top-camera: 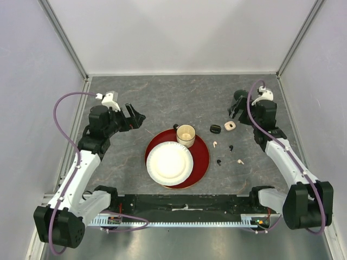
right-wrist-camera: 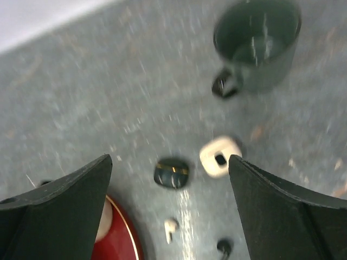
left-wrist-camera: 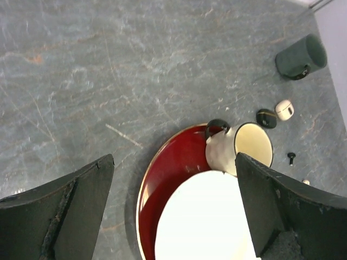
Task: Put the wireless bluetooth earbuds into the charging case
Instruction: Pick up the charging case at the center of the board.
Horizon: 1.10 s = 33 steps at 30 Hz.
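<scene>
Right end effector: spread, empty. Beneath it: white earbud, long axis fore-and-aft between fingers; black charging case, white charging case just beyond.

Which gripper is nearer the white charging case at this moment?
Right. The right gripper hangs open just past the far side of the white charging case; the left gripper is well away, beyond the cream mug.
</scene>
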Motion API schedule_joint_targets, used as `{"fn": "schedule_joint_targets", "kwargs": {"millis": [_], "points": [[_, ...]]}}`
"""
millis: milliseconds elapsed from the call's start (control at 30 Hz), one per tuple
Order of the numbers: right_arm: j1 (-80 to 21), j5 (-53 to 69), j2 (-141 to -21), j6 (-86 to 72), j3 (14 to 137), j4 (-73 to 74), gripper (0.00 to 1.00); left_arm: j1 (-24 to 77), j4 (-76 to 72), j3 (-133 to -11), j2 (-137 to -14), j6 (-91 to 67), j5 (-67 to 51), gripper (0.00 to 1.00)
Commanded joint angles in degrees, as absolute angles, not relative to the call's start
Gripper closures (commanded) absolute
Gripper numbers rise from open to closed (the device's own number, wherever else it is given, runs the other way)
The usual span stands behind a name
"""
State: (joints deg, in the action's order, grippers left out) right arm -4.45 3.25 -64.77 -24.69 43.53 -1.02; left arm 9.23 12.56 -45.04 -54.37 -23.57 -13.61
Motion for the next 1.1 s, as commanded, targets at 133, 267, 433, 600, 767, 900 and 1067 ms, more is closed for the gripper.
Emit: {"fn": "schedule_joint_targets", "kwargs": {"millis": [133,267,433,600,767,900,1067], "points": [[-5.5,1.7,-67.5,-31.3,39.8,11.1,0.07,9.3,16.3,-44.3,-53.1,-23.9,-9.9,0.0],[-8.3,-3.6,-70.5,-33.4,40.3,10.8,0.08,9.3,17.7,-44.7,-52.0,-23.5,-10.0,0.0],[-9.8,-7.1,-75.2,-32.2,42.2,9.2,0.09,9.3,17.6,-43.9,-50.8,-23.6,-10.5,0.0],[-9.8,-14.3,-77.7,-37.2,43.0,9.5,0.02,9.3,17.6,-43.9,-50.6,-23.4,-10.8,0.0],[-9.8,-18.5,-79.2,-43.8,45.3,10.2,0.02,9.2,17.9,-43.7,-49.0,-23.5,-9.1,0.0],[-9.8,-21.6,-81.3,-49.4,49.5,14.3,0.02,9.3,18.3,-43.7,-47.9,-23.6,-7.3,0.0],[-9.5,-23.7,-81.7,-52.5,52.1,18.2,0.02,9.3,18.1,-43.3,-46.9,-24.6,-4.8,0.0]]}}
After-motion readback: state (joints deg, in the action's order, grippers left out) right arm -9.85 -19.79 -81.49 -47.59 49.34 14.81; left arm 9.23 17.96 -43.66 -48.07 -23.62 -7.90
